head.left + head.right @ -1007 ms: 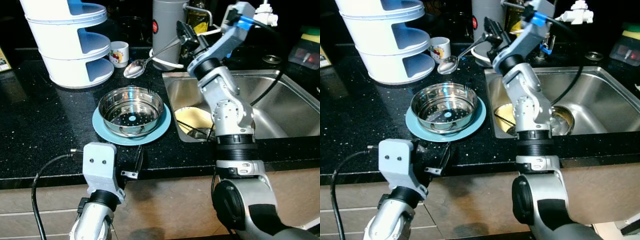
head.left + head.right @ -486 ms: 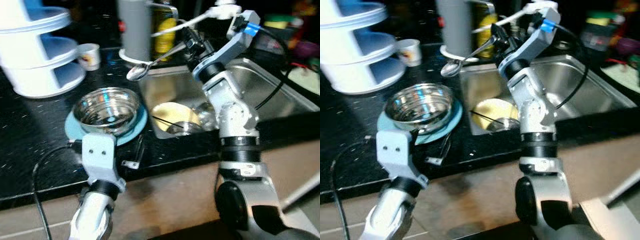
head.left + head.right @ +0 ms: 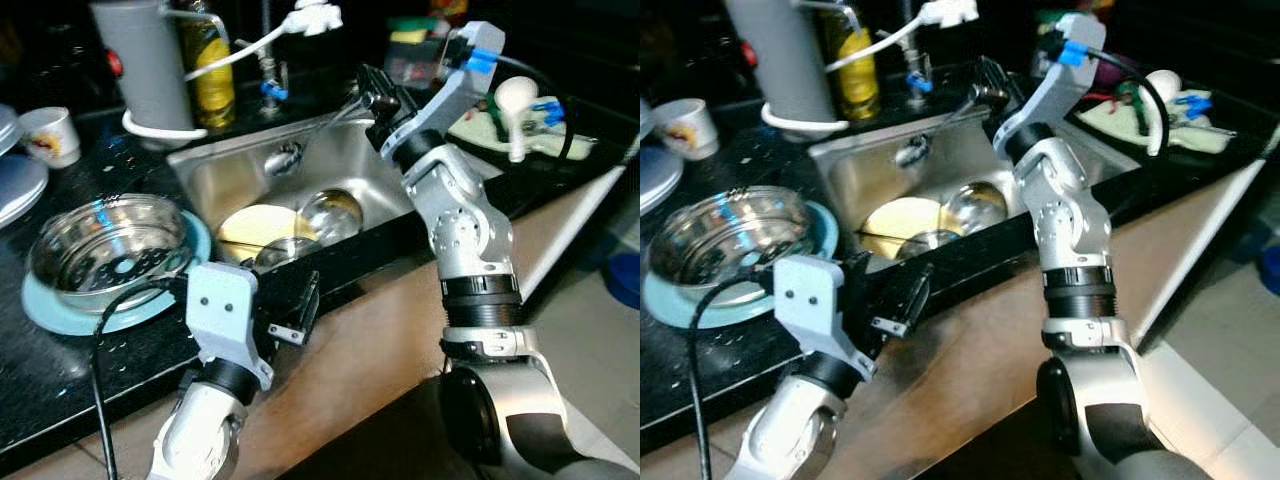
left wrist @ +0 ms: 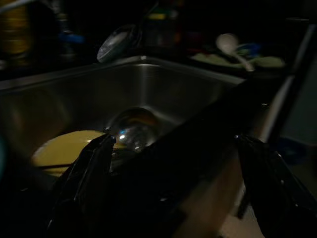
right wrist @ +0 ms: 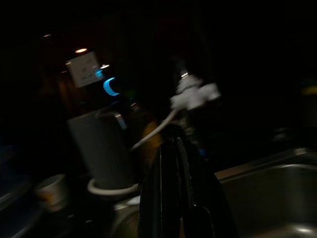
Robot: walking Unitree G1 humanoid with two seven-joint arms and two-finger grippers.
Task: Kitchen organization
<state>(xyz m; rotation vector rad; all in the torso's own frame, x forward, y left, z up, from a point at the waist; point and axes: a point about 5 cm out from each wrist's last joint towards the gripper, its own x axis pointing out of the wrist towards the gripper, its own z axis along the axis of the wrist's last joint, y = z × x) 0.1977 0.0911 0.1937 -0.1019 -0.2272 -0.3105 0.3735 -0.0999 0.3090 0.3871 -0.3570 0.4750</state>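
spoon held over the sink, one arm raised and one low

the right gripper [image 3: 368, 88] is raised above the back of the steel sink [image 3: 225, 172], its two black fingers pinched on the handle of one long metal spoon [image 3: 300, 143]. the spoon slopes down from the gripper toward the robot's left, and its bowl hangs over the sink basin, clear of the dishes below.

in the basin lie one yellow plate [image 3: 252, 226] and one shiny round metal bowl [image 3: 331, 211], close together; a second, smaller metal piece sits at the near edge, too blurred to name.

the left gripper [image 3: 290, 305] sits low at the front edge of the black counter [image 3: 70, 350], near the sink's near corner; in the left wrist view its two fingers [image 4: 81, 176] stand spread apart with nothing between them.

on the counter to the robot's left, one perforated steel strainer bowl [image 3: 108, 248] rests on one light blue plate [image 3: 40, 312]. further back are one small printed cup [image 3: 48, 135], one tall grey canister [image 3: 152, 63] and one yellow bottle [image 3: 211, 58] just beside it. a white tap fitting [image 3: 311, 17] sits over the back of the sink. right of the sink, one white rounded utensil [image 3: 515, 105] stands on a pale mat.
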